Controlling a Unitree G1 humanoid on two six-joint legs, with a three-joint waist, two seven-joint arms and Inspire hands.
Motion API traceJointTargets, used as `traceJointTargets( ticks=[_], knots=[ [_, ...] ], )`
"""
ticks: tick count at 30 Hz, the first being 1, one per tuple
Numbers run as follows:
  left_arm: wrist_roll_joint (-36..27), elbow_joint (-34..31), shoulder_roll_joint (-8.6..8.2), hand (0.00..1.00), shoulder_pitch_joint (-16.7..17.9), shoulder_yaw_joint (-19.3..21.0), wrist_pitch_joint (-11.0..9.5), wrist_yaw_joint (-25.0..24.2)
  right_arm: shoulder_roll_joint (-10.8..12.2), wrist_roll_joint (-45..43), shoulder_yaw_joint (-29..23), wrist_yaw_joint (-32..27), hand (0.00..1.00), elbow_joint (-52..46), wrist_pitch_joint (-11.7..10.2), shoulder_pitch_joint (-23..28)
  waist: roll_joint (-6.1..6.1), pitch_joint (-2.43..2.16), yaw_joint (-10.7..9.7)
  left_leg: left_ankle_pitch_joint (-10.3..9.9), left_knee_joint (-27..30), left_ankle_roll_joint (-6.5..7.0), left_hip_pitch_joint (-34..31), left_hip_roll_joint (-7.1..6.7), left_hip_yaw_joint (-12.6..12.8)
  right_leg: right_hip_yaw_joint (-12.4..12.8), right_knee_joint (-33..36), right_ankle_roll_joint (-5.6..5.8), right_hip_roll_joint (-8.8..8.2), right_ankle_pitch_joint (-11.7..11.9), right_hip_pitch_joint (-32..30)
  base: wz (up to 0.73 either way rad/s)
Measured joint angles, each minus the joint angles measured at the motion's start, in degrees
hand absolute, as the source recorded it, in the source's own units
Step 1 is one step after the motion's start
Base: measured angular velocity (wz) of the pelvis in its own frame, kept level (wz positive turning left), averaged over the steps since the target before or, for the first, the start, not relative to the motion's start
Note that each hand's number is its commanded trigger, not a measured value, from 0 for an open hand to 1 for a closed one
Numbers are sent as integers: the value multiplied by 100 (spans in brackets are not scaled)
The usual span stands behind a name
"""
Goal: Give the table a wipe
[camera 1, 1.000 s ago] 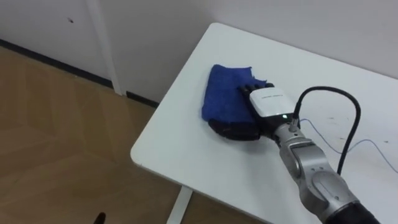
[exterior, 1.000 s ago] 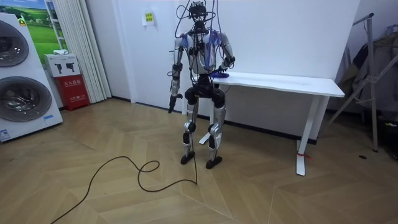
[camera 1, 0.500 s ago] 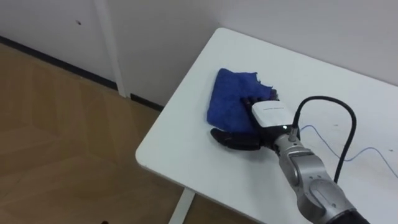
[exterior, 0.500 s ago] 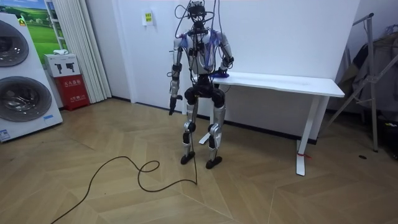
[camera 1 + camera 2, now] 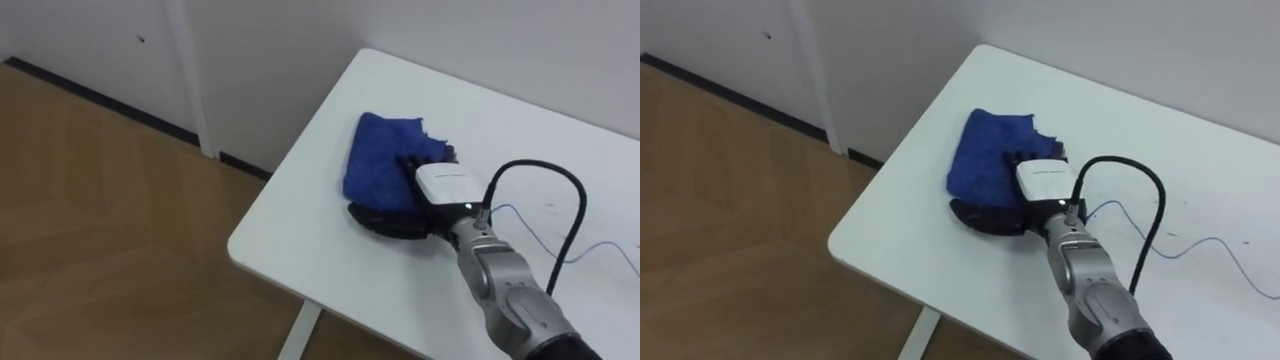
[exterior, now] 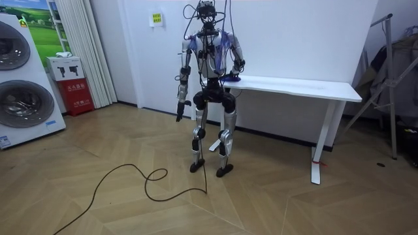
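Observation:
A crumpled blue cloth [image 5: 377, 165] lies near the left end of the white table [image 5: 300, 245]. My right hand [image 5: 425, 198] rests flat on the cloth's right and near part, fingers straight and pressing down, thumb spread along the cloth's near edge. A thin blue scribbled line [image 5: 565, 250] runs over the tabletop to the right of the hand. In the room view I stand at the table's left end, facing the wall, with my right hand [image 6: 228, 77] on the cloth and my left hand [image 6: 179, 108] hanging at my side.
The table's rounded left edge [image 5: 240, 235] drops to wooden floor [image 5: 110, 220]. A white wall and a vertical white pipe [image 5: 190, 70] stand behind. Washing machines [image 6: 19, 78] and a red box [image 6: 73, 94] are at the room view's left.
The whole picture has shifted a little to the right, so the camera moved. My right hand stays on the cloth.

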Motion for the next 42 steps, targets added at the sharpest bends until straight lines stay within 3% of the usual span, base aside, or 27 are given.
traceJointTargets(
  ticks=[5,14,26,36,38,42],
  knots=[
    [-62,3,-12,0,32,13,16,0,-28,105,-249,-62,0,-256,-3,-7,64,-23,2,9,-4,16,7,-11,30,-7,7,8,-20,-4,1,1],
    [-51,-34,-169,0,108,255,32,-2,-27,404,-433,-127,0,-265,32,-215,94,-2,20,9,-25,17,40,-22,143,1,43,27,-56,-16,2,-1],
    [-27,-238,-172,0,276,397,318,-43,-24,478,-425,-121,0,-157,362,-227,100,5,46,7,-28,29,57,-36,148,-24,82,57,-79,-36,21,0],
    [-41,-281,-160,0,261,361,336,-72,-25,437,-414,-44,0,553,398,-234,97,57,167,7,-27,29,43,-47,61,-78,76,68,-89,-85,52,5],
    [-57,-280,-153,0,264,330,326,-78,-26,437,-408,-86,0,642,396,-242,96,85,174,7,-17,29,55,-53,11,-160,66,72,-96,-94,95,12],
    [-64,-276,-150,0,270,325,309,-77,-25,437,-372,-223,0,852,393,-305,93,87,171,7,-2,29,30,-61,-38,-202,67,71,-100,-102,100,6]
  ],
)
